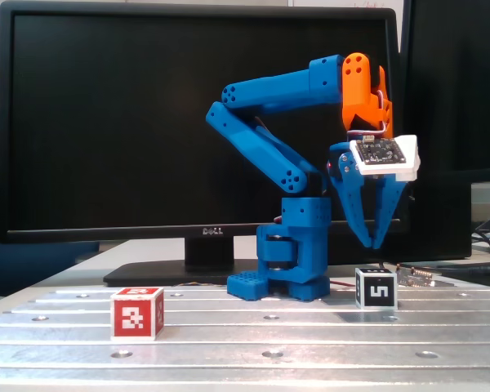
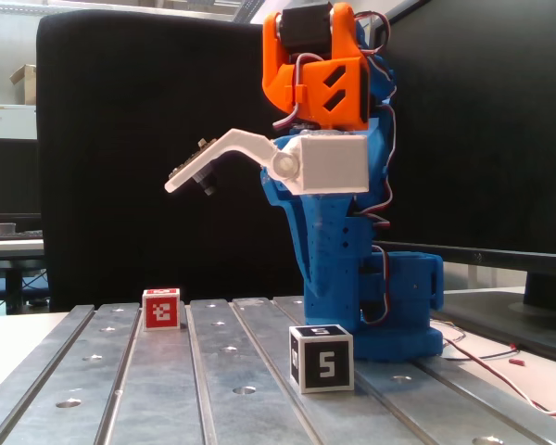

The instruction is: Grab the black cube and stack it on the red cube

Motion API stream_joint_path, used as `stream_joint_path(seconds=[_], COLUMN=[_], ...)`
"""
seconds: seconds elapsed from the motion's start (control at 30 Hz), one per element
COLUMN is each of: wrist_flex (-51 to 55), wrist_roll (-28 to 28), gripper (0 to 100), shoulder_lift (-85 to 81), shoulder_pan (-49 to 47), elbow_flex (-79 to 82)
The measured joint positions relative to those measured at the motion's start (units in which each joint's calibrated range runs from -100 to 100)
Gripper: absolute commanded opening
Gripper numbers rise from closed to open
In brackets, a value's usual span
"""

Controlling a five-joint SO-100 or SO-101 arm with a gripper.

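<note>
Item: black cube [image 1: 376, 288], seated flat on the slotted metal table [image 1: 253, 335] at the right of a fixed view, just in front of and beside the blue arm base [image 1: 292, 261]; in the other fixed view it is seen near the front edge [image 2: 322, 359], with a white-bordered face bearing a "5" turned to the camera. Item: red cube [image 1: 136, 313], resting flat on the same table, well apart from the black cube, toward the left of that view and further back in the other [image 2: 161, 309]. Item: gripper [image 1: 373, 240], suspended above the black cube, not touching it, tips pointed downward; the two blue fingers [image 1: 351, 204] are held parted in a narrow V with nothing between them. Step in hand, as judged: descent onto the black cube for the grasp. For this to be done well, the tips are to be centred over the cube's top, the opening is to be made wider than the cube, and the jaws are to be set square to two opposite faces before closing, so that the cube is not nudged or twisted. Orientation: the black cube stands upright with its "5" reading upright; being a cube, no long axis is presented, and only face alignment matters.
</note>
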Motion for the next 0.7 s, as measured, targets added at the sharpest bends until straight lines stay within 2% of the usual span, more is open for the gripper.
stream_joint_path(seconds=[0.7], wrist_flex=[-4.64], wrist_roll=[-0.21], gripper=[1], shoulder_lift=[2.88], shoulder_pan=[0.00], elbow_flex=[3.44])
